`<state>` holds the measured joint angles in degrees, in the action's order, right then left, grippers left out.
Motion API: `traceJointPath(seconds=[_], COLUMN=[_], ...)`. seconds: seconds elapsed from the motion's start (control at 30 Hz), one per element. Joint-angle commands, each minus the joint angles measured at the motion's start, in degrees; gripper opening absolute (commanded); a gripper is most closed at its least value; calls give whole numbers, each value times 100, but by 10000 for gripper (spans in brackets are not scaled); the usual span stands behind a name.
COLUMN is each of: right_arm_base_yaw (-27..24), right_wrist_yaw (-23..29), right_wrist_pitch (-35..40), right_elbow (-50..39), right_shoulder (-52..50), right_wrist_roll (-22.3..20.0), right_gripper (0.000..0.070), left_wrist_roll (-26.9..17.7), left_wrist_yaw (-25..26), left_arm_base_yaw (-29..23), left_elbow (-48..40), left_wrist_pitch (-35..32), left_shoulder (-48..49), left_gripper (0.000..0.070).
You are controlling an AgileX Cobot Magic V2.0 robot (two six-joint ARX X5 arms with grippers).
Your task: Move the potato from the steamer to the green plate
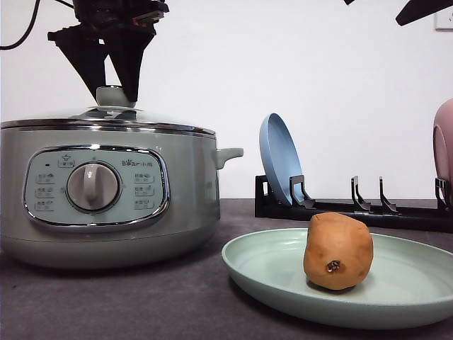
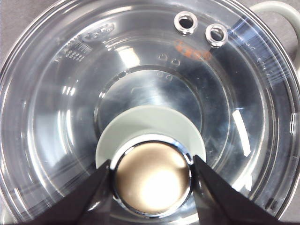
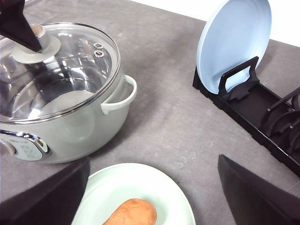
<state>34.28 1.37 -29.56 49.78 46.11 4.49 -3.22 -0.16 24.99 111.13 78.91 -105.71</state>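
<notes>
Left gripper (image 2: 152,176) clamped on the lid knob (image 2: 152,180), fingers (image 1: 131,60) coming straight down from 12 o'clock onto the steamer (image 1: 106,191); glass lid (image 2: 140,84) sits on the pot. Right gripper (image 3: 152,194) spread wide, holding nothing, hovering above the green plate (image 1: 396,297). Potato (image 1: 338,251) stands on that plate, at 3 o'clock from the steamer. Blue plate (image 1: 279,166) upright in the black rack (image 1: 368,209) behind.

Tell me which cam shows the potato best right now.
Front view: the potato stands whole and unobstructed on the green plate, dark eye spot facing the camera. The right wrist view catches just its upper part at the frame edge. The left wrist view looks down on the steamer lid knob instead.
</notes>
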Motion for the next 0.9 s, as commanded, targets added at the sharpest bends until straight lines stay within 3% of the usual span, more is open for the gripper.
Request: traceJointPath(seconds=[0.0,0.07,0.13,0.27,0.33,0.87], right_arm_base_yaw=[33,33,35,33,33,35], right_wrist_yaw=[17,16,15,13,13,-176], right_wrist_pitch=[37,37,35,35,35,28], right_elbow=[114,114,114,114,114,114], right_shoulder=[15,15,15,15,15,15], right_wrist_roll=[-46,-45,-44,-44,-44,-40], right_gripper=[550,550,550,550,550,550], left_wrist_roll=[-18,-16,1,82,87,182], left_wrist_yaw=[-156,-145,-140,-140,-138,-137], left_arm_base_yaw=[20,22,22,22,22,22], left_elbow=[-26,-26,-24,-19,-17,-17], left_wrist_pitch=[240,234,234,229,206,17], left_shoulder=[-223,-223,-223,-168,-95,1620], left_gripper=[0,15,98,430,525,521])
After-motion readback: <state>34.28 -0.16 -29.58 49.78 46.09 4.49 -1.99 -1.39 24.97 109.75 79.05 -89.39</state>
